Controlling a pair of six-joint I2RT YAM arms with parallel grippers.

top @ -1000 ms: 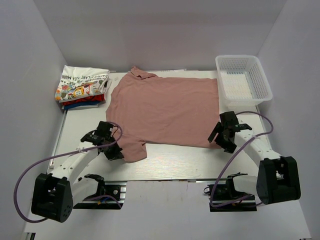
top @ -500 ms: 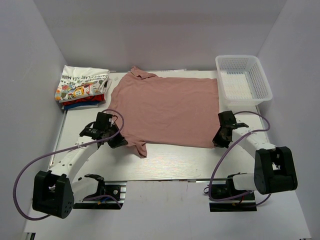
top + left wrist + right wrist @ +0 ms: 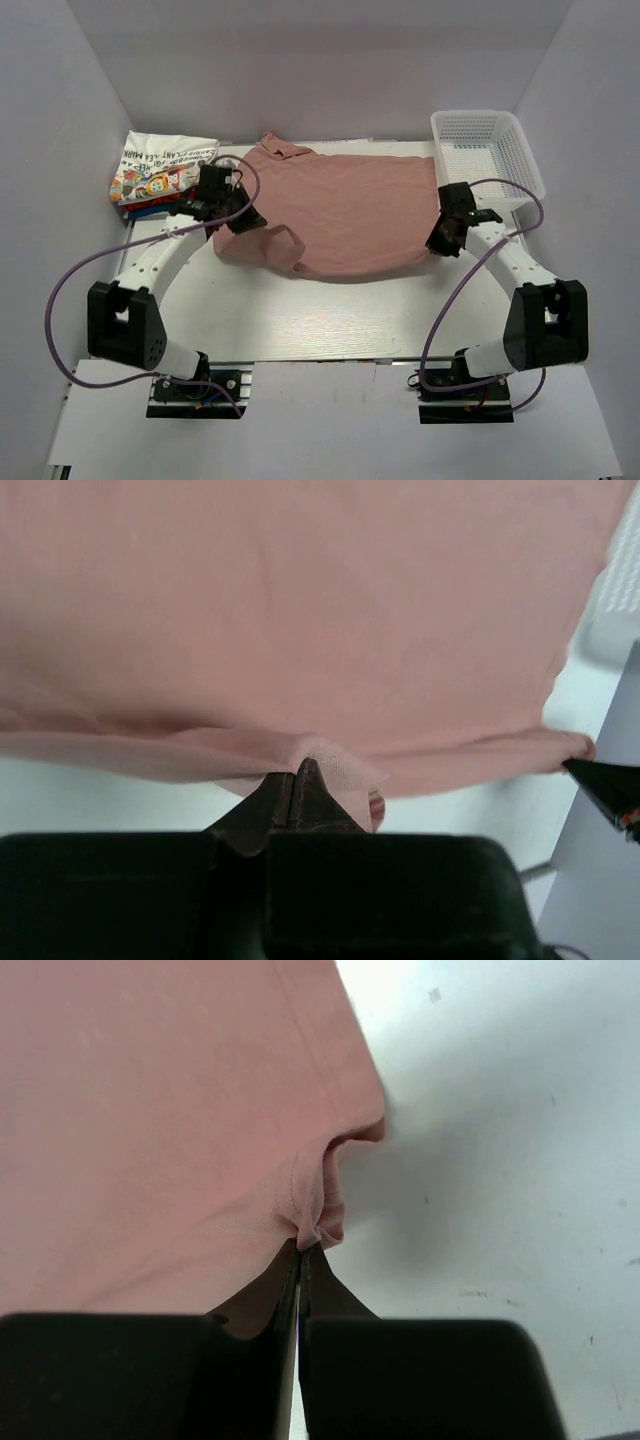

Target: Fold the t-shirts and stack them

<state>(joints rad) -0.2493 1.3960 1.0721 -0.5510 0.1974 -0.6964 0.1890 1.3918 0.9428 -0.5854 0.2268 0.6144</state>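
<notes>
**Both grippers pinched shut on the pink tee's near edge**

The pink tee [image 3: 345,205] lies spread across the middle of the table [image 3: 330,315], its collar toward the far left and its hem toward the white mesh basket [image 3: 492,160] on the right.

The left gripper [image 3: 243,222] is closed on a fold of the cloth at the near-left of the shirt. In the left wrist view its fingertips [image 3: 300,772] meet with a thin ridge of pink fabric caught between them. Around the grip the cloth is bunched and doubled over the shirt's own body, with a loose flap hanging just to the right.

The right gripper [image 3: 441,242] is closed on the near-right corner, just beside the basket's near-left corner. The right wrist view shows the stitched hem gathered into a small pucker between the fingertips [image 3: 303,1252], with bare table to the right of it.

At the far left sits the stack of folded tees [image 3: 165,172] — a white printed one on top, with red and blue edges showing below. It lies close to the left arm and apart from the pink tee.
</notes>
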